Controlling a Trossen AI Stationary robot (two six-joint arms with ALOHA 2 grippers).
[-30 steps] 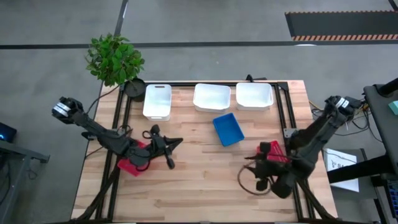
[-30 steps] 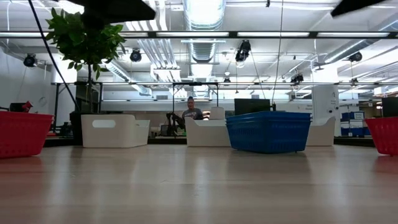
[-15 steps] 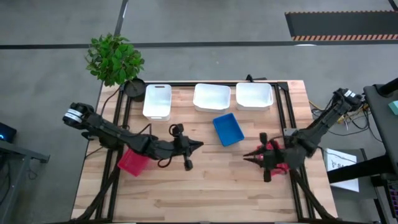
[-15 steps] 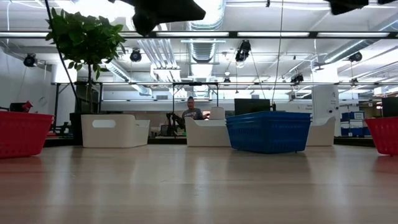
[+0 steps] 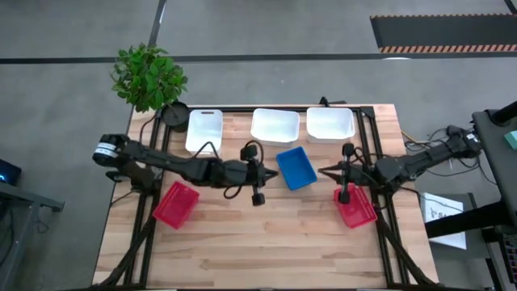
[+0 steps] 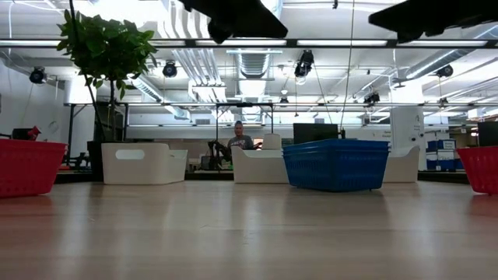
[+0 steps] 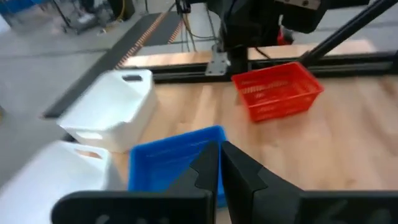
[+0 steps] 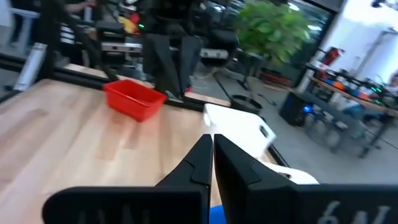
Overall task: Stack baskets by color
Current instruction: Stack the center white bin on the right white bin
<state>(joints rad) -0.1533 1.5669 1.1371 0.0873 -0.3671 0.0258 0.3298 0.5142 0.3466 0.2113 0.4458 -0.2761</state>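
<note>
Only the blue basket (image 8: 211, 214) edge behind right claw (image 8: 210, 142).

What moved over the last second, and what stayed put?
Both arms swung inward toward the blue basket: the left pincer from beside the left red basket, the right pincer from the right red basket, closing empty. All baskets stayed put.

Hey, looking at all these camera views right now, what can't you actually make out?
- How many baskets are nested in each white basket: too small in the high view.
- Contents of the blue basket: its wall hides them in the low view.
- Right red basket: cut off by the low view's edge.
- Person behind the table: too small, partly hidden by baskets.
- Blue basket in the right wrist view: hidden behind the right gripper.
</note>
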